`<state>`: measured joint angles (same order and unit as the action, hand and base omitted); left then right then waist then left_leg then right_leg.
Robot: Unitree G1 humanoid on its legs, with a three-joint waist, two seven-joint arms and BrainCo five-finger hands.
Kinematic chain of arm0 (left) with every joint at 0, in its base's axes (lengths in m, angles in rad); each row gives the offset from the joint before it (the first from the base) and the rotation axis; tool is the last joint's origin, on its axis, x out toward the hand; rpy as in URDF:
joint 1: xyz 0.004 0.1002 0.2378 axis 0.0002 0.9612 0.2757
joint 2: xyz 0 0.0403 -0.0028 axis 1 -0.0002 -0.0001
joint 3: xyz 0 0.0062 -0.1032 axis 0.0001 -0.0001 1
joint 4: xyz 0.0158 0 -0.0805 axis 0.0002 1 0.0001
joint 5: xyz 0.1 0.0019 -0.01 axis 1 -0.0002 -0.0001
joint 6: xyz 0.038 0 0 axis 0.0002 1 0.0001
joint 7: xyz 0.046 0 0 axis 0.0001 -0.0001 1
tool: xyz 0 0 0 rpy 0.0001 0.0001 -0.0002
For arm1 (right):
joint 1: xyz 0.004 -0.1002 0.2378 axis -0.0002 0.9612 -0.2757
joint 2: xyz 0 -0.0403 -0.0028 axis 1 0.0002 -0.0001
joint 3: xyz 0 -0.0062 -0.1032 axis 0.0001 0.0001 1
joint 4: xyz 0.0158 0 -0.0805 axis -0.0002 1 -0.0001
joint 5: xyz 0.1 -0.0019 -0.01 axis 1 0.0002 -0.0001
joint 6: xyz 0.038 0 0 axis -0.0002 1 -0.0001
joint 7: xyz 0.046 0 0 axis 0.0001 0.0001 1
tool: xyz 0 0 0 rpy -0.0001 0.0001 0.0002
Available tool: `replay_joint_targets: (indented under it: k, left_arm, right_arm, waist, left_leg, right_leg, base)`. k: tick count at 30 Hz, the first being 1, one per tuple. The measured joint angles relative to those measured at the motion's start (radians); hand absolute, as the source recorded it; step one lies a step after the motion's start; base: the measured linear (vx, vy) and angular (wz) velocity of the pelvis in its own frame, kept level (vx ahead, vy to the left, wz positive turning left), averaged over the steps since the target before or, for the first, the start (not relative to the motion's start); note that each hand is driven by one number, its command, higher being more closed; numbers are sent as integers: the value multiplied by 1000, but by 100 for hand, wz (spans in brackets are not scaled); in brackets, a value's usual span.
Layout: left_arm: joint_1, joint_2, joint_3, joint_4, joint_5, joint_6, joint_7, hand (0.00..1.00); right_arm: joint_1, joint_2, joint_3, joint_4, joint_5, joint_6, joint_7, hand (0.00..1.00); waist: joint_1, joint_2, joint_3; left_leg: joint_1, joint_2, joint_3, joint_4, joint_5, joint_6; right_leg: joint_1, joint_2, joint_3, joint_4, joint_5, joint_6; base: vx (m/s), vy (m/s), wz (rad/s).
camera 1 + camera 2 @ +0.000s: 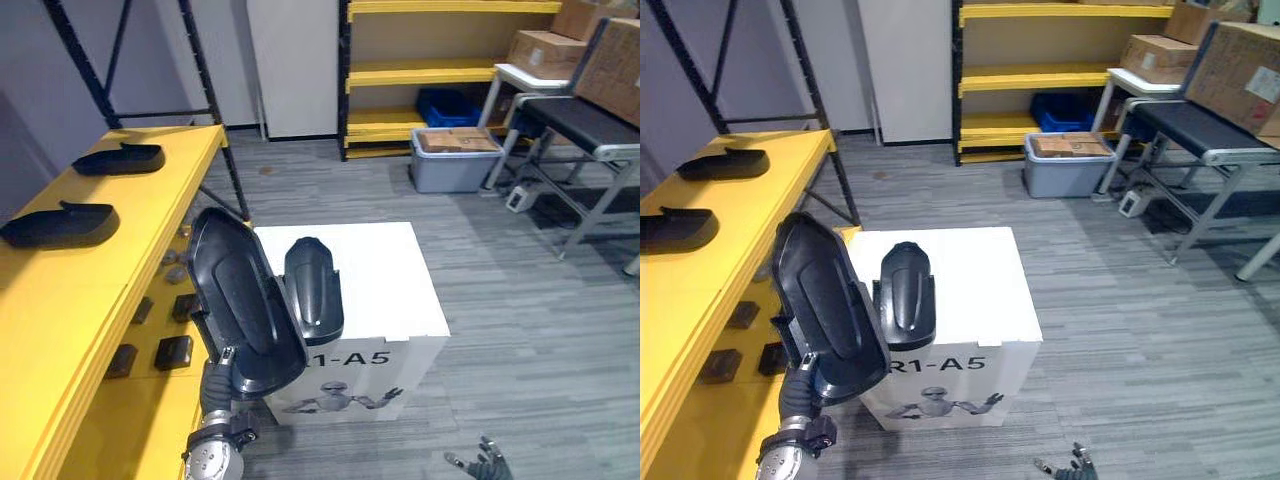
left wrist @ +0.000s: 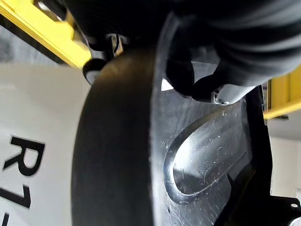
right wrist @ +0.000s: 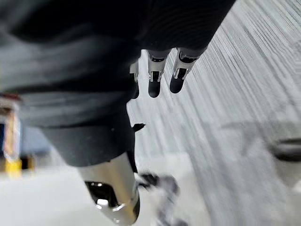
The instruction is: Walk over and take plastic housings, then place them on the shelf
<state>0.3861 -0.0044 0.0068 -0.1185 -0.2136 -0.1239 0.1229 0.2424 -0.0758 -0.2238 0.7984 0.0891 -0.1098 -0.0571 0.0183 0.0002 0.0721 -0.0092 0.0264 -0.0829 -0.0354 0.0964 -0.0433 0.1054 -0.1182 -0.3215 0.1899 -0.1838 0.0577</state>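
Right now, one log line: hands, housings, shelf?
left hand: shut on held housing, upright by box | right hand: open, empty, low | second housing: on box | shelf: near housing, far housing

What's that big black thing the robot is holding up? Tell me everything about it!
It is a black housing of shiny plastic, long and oval like a shallow shell, with a raised rim, an oval groove in its face and fine scratches. It stands nearly upright, slightly tilted, between the yellow shelf and the white box. The left hand grips its lower end, fingers curled over the rim.
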Motion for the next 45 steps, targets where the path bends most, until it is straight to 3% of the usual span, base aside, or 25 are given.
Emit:
replay_joint_targets:
  k: [2, 3, 4, 5, 6, 8, 11, 13, 15, 16, 17, 19, 22, 24, 27, 29, 30, 33, 39, 45]
  left_arm:
    - [-15, -11, -16, -64, -1, 0, 6, 100]
    - [-43, -24, -25, -84, -2, -4, 10, 100]
    - [-60, -27, -27, -84, -2, -7, 14, 100]
    - [-97, -33, -37, -76, -3, -7, 26, 100]
    - [-121, -40, -43, -68, -1, -10, 31, 100]
    - [-133, -41, -62, -47, -1, -18, 35, 100]
    - [-143, -30, -87, -14, 1, -18, 37, 100]
    - [-150, -22, -97, 15, 4, -13, 40, 100]
    - [-184, -17, -130, 53, 27, 1, 41, 100]
    - [-207, -14, -144, 67, 45, 4, 44, 100]
    - [-229, -11, -157, 71, 59, 6, 45, 100]
    - [-254, -11, -183, 72, 100, 6, 50, 100]
    - [-299, -12, -202, 72, 122, 6, 71, 100]
    - [-307, -15, -207, 70, 121, 6, 84, 100]
    - [-305, -19, -213, 70, 121, 5, 96, 100]
    - [-300, -37, -216, 71, 122, 5, 99, 100]
    - [-301, -42, -228, 70, 126, 5, 103, 100]
    - [-303, -42, -262, 79, 143, 5, 107, 100]
    - [-311, -42, -265, 119, 180, 14, 136, 100]
    - [-381, -43, -195, 292, 219, 56, 204, 100]
  right_arm:
    - [-14, 9, 13, 0, 1, 1, -6, 0]
    - [-32, 11, 7, -1, 1, 2, -13, 0]
    - [-43, 9, 5, -2, 0, 2, -17, 0]
    - [-62, 3, 4, 7, -1, 2, -24, 0]
    - [-84, -15, 1, 17, -3, 6, -28, 0]
    - [-93, -31, 2, 17, -3, 7, -31, 0]
    - [-130, -37, -1, 52, -23, 9, -36, 0]
    - [-156, -27, 1, 59, -45, 15, -35, 0]
    - [-150, -7, 5, 59, -60, 25, -33, 0]
    - [-149, 4, 12, 59, -63, 27, -30, 0]
    - [-149, 12, 32, 55, -65, 28, -30, 0]
    - [-132, 22, 53, 25, -67, 28, -29, 0]
    - [-83, 52, 53, -19, -67, 28, -29, 0]
    - [-41, 75, 66, -53, -59, 30, -29, 0]
    - [10, 109, 88, -80, -60, 31, -21, 0]
    - [14, 114, 88, -81, -60, 32, -18, 0]
    - [16, 116, 88, -81, -60, 32, -17, 0]
    - [31, 120, 88, -84, -64, 32, -17, 0]
    - [43, 114, 88, -76, -69, 32, -16, 0]
    - [30, 107, 99, -32, -78, 32, -15, 0]
  waist:
    - [5, -3, 11]
    - [25, 3, 20]
    - [24, -9, 31]
    - [18, -11, 42]
    - [19, 0, 45]
    - [9, 16, 42]
    - [1, -8, 39]
    - [0, -12, 43]
    - [-8, -10, 45]
    - [-19, -8, 48]
    - [-32, -13, 57]
    - [-38, -18, 61]
    - [-51, -23, 63]
    - [-56, -38, 61]
    - [-23, -86, 31]
    - [-23, -70, 18]
    - [-23, -61, 6]
    - [-29, -63, -24]
    - [-30, -59, -55]
    - [-42, -54, -86]
  left_leg:
    - [-81, -37, -97, 46, 2, 11]
    - [-110, -42, -55, 38, -37, 78]
    - [-123, -42, 2, 38, -61, 112]
    - [-163, -21, 174, 93, -86, 141]
    - [-196, 35, 388, 178, -110, 146]
    - [-182, 89, 564, 221, -93, 148]
    - [-169, -32, 515, 133, -71, 139]
    - [-158, -91, 484, 139, -90, 167]
    - [-128, -117, 420, 173, -130, 187]
    - [-119, -116, 382, 194, -146, 185]
    - [-92, -114, 345, 201, -158, 184]
    - [-44, -116, 304, 196, -171, 171]
    - [-19, -129, 233, 204, -184, 160]
    - [-12, -137, 206, 217, -203, 141]
    - [-4, -144, 188, 263, -266, 136]
    - [-5, -100, 200, 300, -311, 109]
    - [-7, -65, 226, 319, -331, 82]
    - [9, -28, 250, 317, -330, 63]
    - [85, -24, 246, 233, -316, 40]
    - [102, -29, 237, 215, -291, 13]
  right_leg:
    - [-1, -27, -124, 25, -18, 6]
    - [5, -49, -215, 29, -20, 7]
    - [15, -64, -257, 27, -19, 7]
    - [36, -95, -347, 28, -20, 8]
    - [55, -107, -422, 35, -20, 8]
    - [106, -107, -511, 47, -23, 13]
    - [147, -166, -556, 32, -28, 20]
    - [156, -239, -564, 136, -24, 14]
    - [118, -309, -448, 350, 2, -56]
    - [67, -290, -302, 435, -21, -60]
    - [-5, -233, -112, 506, -52, -39]
    - [-119, -137, 138, 523, -94, -5]
    - [-237, -42, 340, 400, -105, 17]
    - [-248, -18, 418, 296, -99, 24]
    - [-228, -31, 398, 175, -16, 25]
    - [-184, -5, 381, 114, 40, 46]
    - [-160, 16, 372, 69, 58, 34]
    - [-125, 46, 362, 17, 64, 26]
    - [-54, 56, 342, -61, 75, 9]
    - [-20, 50, 310, -103, 123, 9]
  base:
    - [-15, 5, 192]
    - [-8, 21, 164]
    - [24, 48, 224]
    - [75, 59, 231]
    - [121, 74, 222]
    - [218, 90, 197]
    - [247, 158, 145]
    - [274, 235, 87]
    - [233, 203, 91]
    - [281, 170, 110]
    - [233, 94, 95]
    - [190, 49, 68]
    - [215, -9, 75]
    - [145, -104, 87]
    - [165, -156, 34]
    - [193, -196, -5]
    - [193, -173, -17]
    - [226, -141, -7]
    - [181, -31, 2]
    - [73, 40, 9]
